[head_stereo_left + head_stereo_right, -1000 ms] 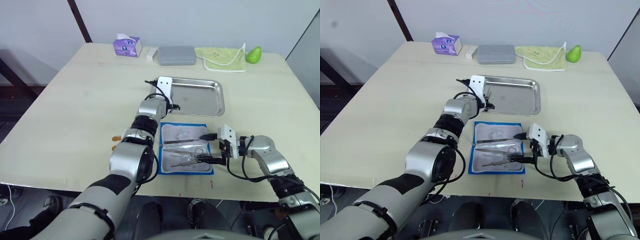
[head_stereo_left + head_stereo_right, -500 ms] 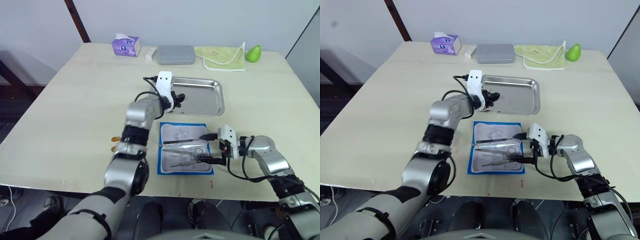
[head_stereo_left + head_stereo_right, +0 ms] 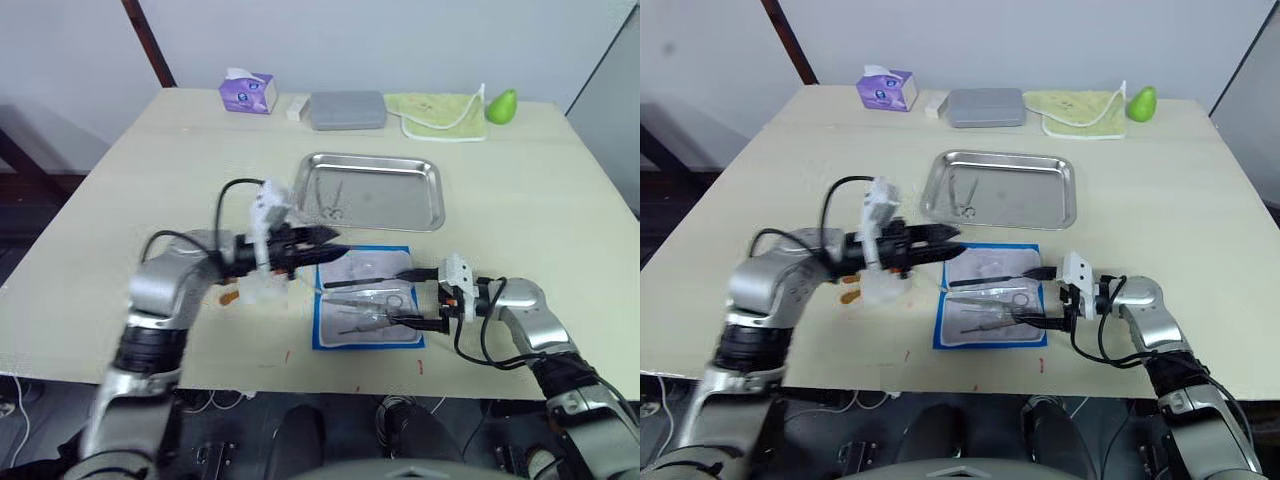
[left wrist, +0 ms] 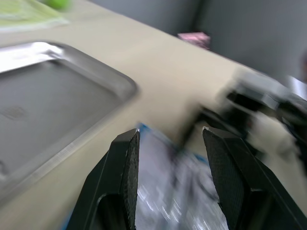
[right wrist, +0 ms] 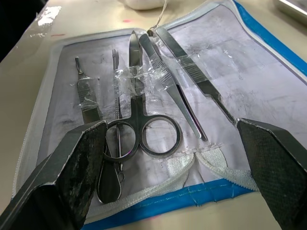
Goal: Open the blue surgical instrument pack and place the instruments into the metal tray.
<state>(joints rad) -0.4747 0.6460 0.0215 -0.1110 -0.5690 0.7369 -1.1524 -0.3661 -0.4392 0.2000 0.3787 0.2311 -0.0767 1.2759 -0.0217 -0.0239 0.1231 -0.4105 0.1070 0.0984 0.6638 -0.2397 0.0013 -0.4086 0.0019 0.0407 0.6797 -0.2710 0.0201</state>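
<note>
- The blue pack [image 3: 367, 297] lay opened flat near the front edge of the desk [image 3: 130, 190], its whitish lining facing up.
- Several tools were on the lining: scissors [image 5: 141, 115] with ring handles, long tweezers [image 5: 192, 79] and a couple of thinner pieces, some under clear tape.
- The steel tray [image 3: 370, 190] sat just behind the pack, toward the middle of the desk, with a thin silvery tool [image 3: 330, 197] lying in its left part.
- The right hand [image 3: 415, 297] rested low at the pack's right edge, its two black fingers spread wide with one at the pack's far right corner and one at the near right; it gripped nothing.
- The left hand [image 3: 325, 238] hung at the pack's far left corner, between pack and tray, its fingers parted and empty.
- Along the back edge of the desk stood a purple tissue box [image 3: 249, 93], a grey case [image 3: 347, 110], a pale green cloth [image 3: 442, 115] and a green pear-shaped thing [image 3: 502, 105].
</note>
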